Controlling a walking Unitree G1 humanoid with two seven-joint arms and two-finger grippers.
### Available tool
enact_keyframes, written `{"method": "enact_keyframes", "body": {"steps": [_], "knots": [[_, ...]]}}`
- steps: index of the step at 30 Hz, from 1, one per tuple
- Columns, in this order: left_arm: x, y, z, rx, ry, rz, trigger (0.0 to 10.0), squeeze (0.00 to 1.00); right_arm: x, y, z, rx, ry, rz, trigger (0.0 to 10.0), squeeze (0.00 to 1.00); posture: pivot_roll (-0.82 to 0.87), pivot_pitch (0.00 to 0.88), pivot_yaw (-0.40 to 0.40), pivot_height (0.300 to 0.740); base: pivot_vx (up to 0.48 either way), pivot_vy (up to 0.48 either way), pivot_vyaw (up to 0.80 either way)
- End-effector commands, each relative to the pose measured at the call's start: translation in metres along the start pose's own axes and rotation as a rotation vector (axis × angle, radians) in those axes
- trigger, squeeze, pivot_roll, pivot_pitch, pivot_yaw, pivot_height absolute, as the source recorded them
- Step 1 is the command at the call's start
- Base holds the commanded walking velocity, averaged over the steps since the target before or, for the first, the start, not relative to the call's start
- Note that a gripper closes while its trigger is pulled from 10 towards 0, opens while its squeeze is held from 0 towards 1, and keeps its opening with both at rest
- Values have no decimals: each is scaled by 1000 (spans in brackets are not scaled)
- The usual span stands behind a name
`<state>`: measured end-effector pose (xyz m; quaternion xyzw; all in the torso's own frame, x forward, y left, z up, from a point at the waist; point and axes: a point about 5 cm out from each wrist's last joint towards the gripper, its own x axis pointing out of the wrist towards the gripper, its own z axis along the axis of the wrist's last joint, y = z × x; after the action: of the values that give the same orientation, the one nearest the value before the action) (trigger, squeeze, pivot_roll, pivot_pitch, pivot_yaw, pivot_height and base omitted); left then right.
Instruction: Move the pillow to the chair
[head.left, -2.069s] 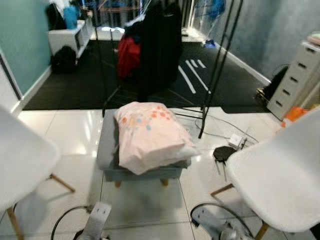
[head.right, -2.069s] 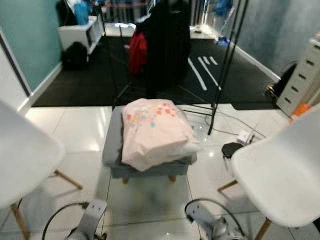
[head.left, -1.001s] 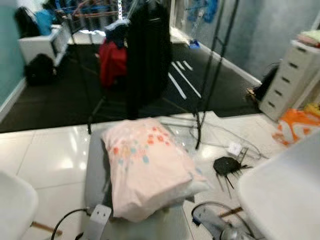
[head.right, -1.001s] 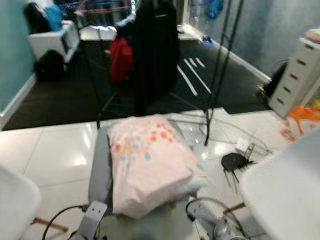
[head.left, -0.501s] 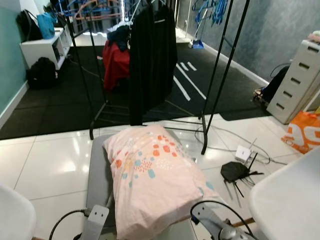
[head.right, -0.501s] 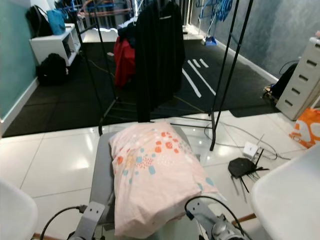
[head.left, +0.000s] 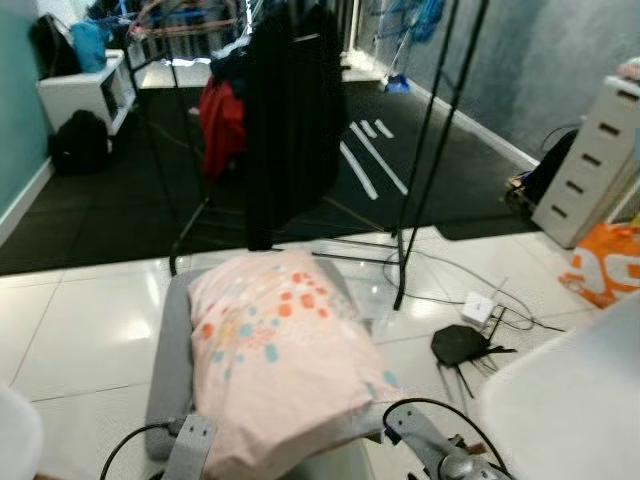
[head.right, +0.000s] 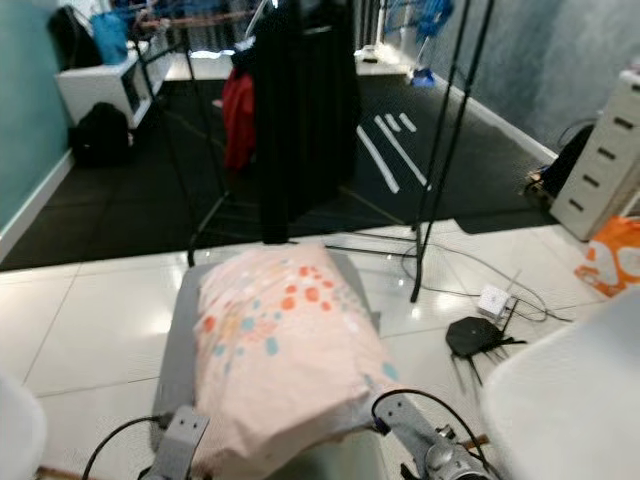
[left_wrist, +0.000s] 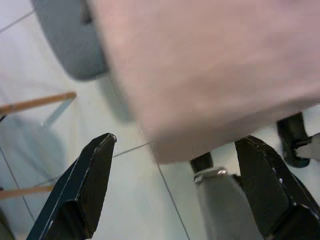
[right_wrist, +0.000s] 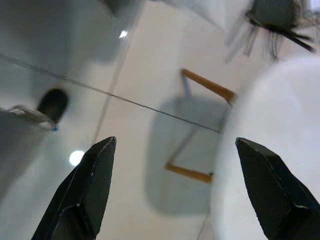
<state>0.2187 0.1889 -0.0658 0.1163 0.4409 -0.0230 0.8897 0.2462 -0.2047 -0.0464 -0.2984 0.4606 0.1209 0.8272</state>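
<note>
The robot has been closing in: the pink pillow (head.right: 285, 355) and the grey bench (head.right: 180, 345) under it are sitting nearer and lower in the head views than two seconds ago, and the white chair on the left, broad in view then, is now showing as a sliver (head.left: 15, 430) at the lower left edge. The pillow itself is lying as before, along the bench top, its near end spilling over the bench's front edge and a strip of the bench's left edge showing bare.

The left gripper (left_wrist: 180, 195) is hanging just in front of that overhanging end with its fingers spread wide and nothing between them. The right gripper (right_wrist: 175, 190) is likewise standing wide open and empty over the glossy tiled floor (head.left: 80, 330), beside the white chair (head.right: 570, 400) on the right.

Behind the bench's far edge a black clothes rack (head.right: 300, 110) is standing close. A black router (head.right: 475, 335) and its cables are lying on the tiles between the bench and the right chair. Bare tiles are lying open to the bench's left.
</note>
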Motion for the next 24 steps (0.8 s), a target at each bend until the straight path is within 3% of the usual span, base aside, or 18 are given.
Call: {"method": "enact_keyframes", "body": {"steps": [1, 2, 4, 6, 8, 9, 10, 11, 12, 15, 16, 17, 18, 19, 21, 24], "knots": [[-1, 4, -10, -4, 28, 13, 10000, 0, 0, 5, 1, 81, -39, -49, 10000, 0, -77, 39, -49, 740, 0, 0, 0], [-1, 4, -10, -4, 28, 13, 10000, 0, 0, 5, 1, 81, -39, -49, 10000, 0, -77, 39, -49, 740, 0, 0, 0], [-1, 4, -10, -1, 28, 15, 10000, 0, 0, 4, 3, 209, -113, -109, 10000, 0, -86, 34, -48, 740, 0, 0, 0], [-1, 4, -10, -1, 28, 15, 10000, 0, 0, 4, 3, 209, -113, -109, 10000, 0, -86, 34, -48, 740, 0, 0, 0], [-1, 4, -10, 2, 29, 16, 10000, 0, -1, 4, 4, 264, -146, -118, 10000, 0, -86, 34, -48, 740, 0, 0, 0], [-1, 4, -10, 4, 28, 20, 10000, 0, -2, 5, 7, 352, -200, -101, 10000, 0, -82, 34, -41, 740, 0, 0, 0], [-1, 4, -10, 4, 28, 20, 10000, 0, -2, 5, 7, 352, -200, -101, 10000, 0, -82, 34, -41, 740, 0, 0, 0], [-1, 6, -10, 11, 28, 28, 10000, 0, -4, -15, 21, 446, -278, -97, 10000, 0, -77, 33, -35, 740, 0, 0, 0], [-2, 7, -10, 16, 29, 43, 10000, 0, -12, -48, 49, 525, -385, -91, 10000, 0, -70, 33, -33, 740, 0, 0, 0], [-2, 7, -10, 16, 29, 43, 10000, 0, -12, -48, 49, 525, -385, -91, 10000, 0, -70, 33, -33, 740, 0, 0, 0], [-2, 8, -10, 19, 30, 60, 10000, 0, -20, -71, 70, 572, -465, -84, 10000, 0, -70, 33, -33, 740, 0, 0, 0], [-2, 8, -10, 19, 30, 60, 10000, 0, -20, -71, 70, 572, -465, -84, 10000, 0, -70, 33, -33, 740, 0, 0, 0], [-2, 11, -11, 12, 29, 120, 10000, 0, -28, -84, 92, 625, -551, -42, 10000, 0, -59, 31, -37, 740, 0, 0, 0], [-2, 11, -11, 12, 29, 120, 10000, 0, -28, -84, 92, 625, -551, -42, 10000, 0, -59, 31, -37, 740, 0, 0, 0], [-4, 16, -14, -16, 55, 263, 10000, 0, -38, -90, 121, 680, -663, 36, 10000, 0, -59, 34, -37, 740, 0, 0, 0], [-5, 19, -17, -11, 95, 352, 10000, 0, -44, -93, 134, 704, -720, 60, 10000, 0, -61, 35, -43, 740, 0, 0, 0]]}}
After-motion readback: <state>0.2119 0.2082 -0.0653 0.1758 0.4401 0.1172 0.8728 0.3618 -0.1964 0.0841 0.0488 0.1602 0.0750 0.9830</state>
